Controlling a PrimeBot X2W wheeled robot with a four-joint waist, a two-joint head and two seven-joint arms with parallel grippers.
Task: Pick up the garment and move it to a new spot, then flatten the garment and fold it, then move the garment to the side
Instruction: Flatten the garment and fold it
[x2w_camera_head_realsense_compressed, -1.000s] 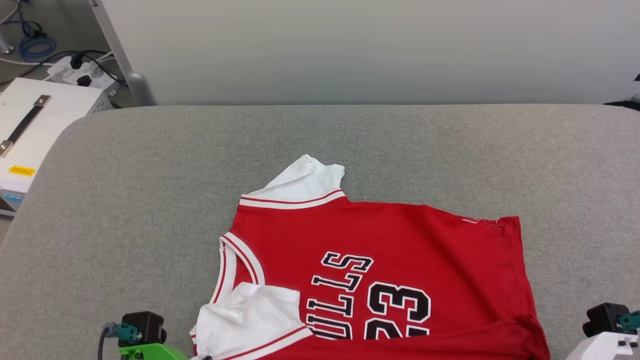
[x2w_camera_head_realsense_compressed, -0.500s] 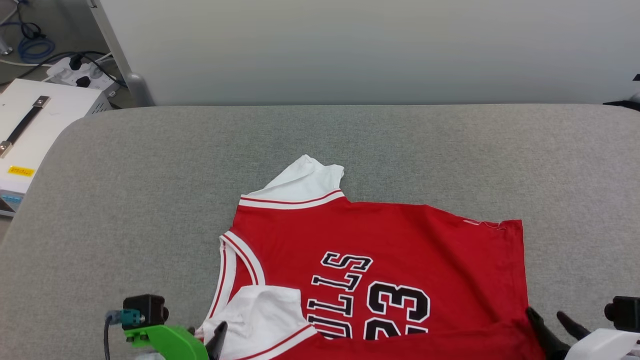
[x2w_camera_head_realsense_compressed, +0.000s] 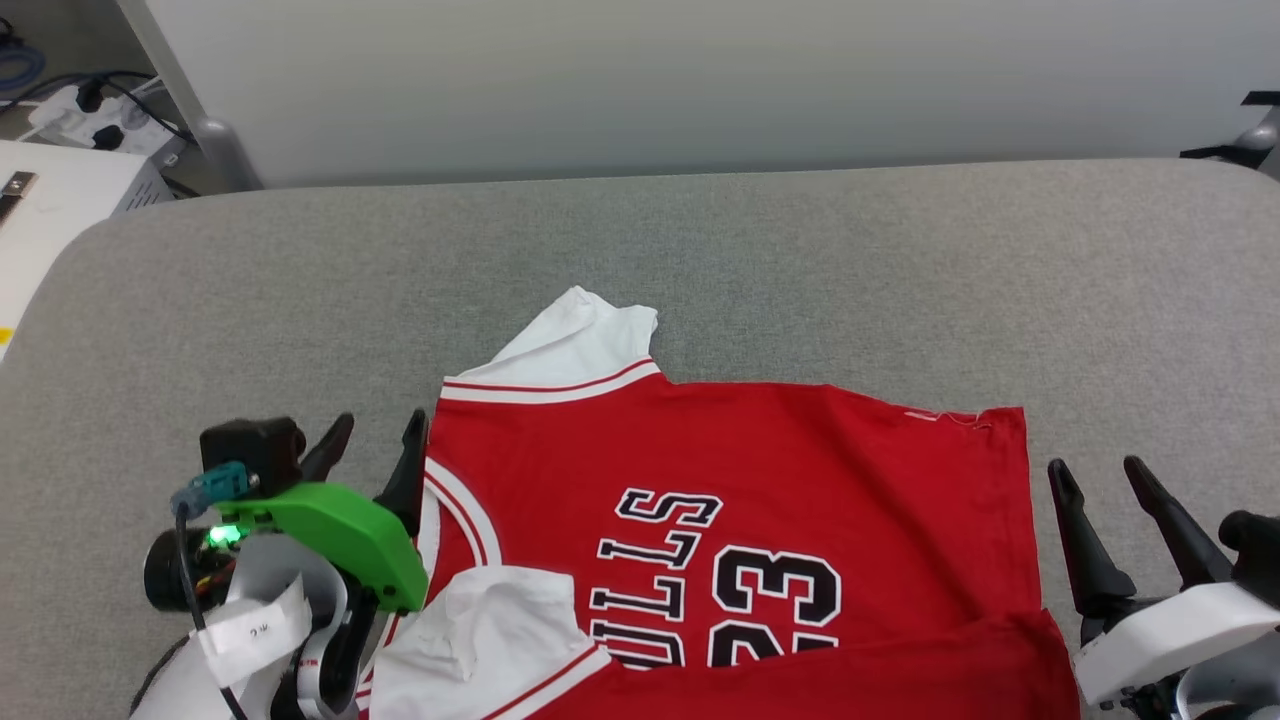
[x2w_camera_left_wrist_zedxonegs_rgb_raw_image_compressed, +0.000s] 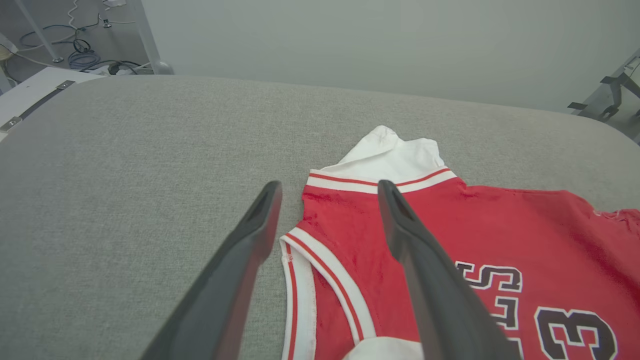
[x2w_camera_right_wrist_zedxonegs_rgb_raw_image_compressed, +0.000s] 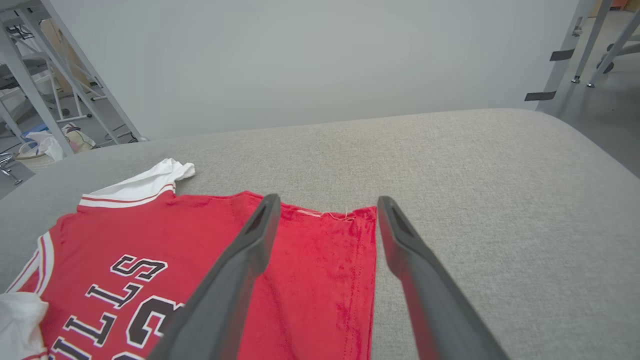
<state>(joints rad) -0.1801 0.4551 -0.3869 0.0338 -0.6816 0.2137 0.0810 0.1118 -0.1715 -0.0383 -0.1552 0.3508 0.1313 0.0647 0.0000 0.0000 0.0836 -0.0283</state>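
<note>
The garment (x2w_camera_head_realsense_compressed: 760, 480), a bright red top with white sleeves, striped trim and black lettering, lies spread on the grey padded table (x2w_camera_head_realsense_compressed: 700, 250). Its near edge is folded over on itself. My left gripper (x2w_camera_head_realsense_compressed: 378, 440) hovers open at the garment's left edge by the neckline, holding nothing. In the left wrist view the left gripper (x2w_camera_left_wrist_zedxonegs_rgb_raw_image_compressed: 327, 190) frames the garment (x2w_camera_left_wrist_zedxonegs_rgb_raw_image_compressed: 500, 235) at its shoulder trim. My right gripper (x2w_camera_head_realsense_compressed: 1100, 475) stands open just off the garment's right hem. In the right wrist view the right gripper (x2w_camera_right_wrist_zedxonegs_rgb_raw_image_compressed: 325, 202) straddles the garment (x2w_camera_right_wrist_zedxonegs_rgb_raw_image_compressed: 200, 235) at its far hem corner.
A pale wall panel (x2w_camera_head_realsense_compressed: 700, 80) rises behind the table. A white box (x2w_camera_head_realsense_compressed: 50, 200) and cables with a power strip (x2w_camera_head_realsense_compressed: 90, 110) sit off the table's left side. Metal frame legs (x2w_camera_right_wrist_zedxonegs_rgb_raw_image_compressed: 565, 55) stand to the right.
Both grippers opened, let go of the garment's near edge and rose forward along its sides. The head camera shifted, so the whole scene sits a little higher and further left.
</note>
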